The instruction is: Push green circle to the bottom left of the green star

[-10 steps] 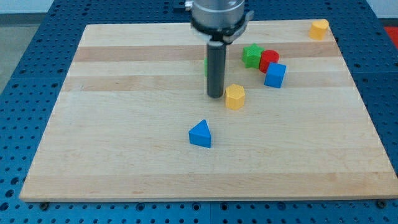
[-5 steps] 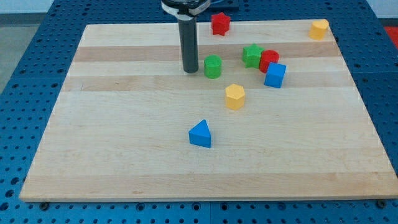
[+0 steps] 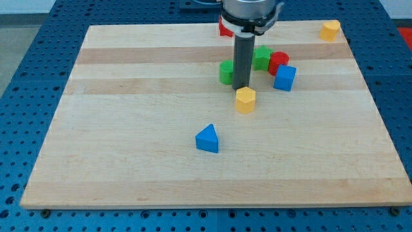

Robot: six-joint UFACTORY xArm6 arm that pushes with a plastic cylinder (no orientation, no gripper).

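The green circle [image 3: 226, 71] lies on the wooden board [image 3: 129, 129], partly hidden behind my rod. The green star [image 3: 261, 57] sits up and to its right, touching the red circle [image 3: 279, 62]. My tip [image 3: 241, 87] stands just right of the green circle and just behind the yellow hexagon [image 3: 245, 100], below and left of the green star.
A blue cube [image 3: 284, 77] sits below the red circle. A blue triangle [image 3: 207, 138] lies lower on the board. A red star [image 3: 223, 27] shows at the top edge behind the arm. A yellow block [image 3: 331, 29] sits at the top right corner.
My tip went from the left of the green circle to its right side, just behind the yellow hexagon. The green circle has shifted slightly right and down.
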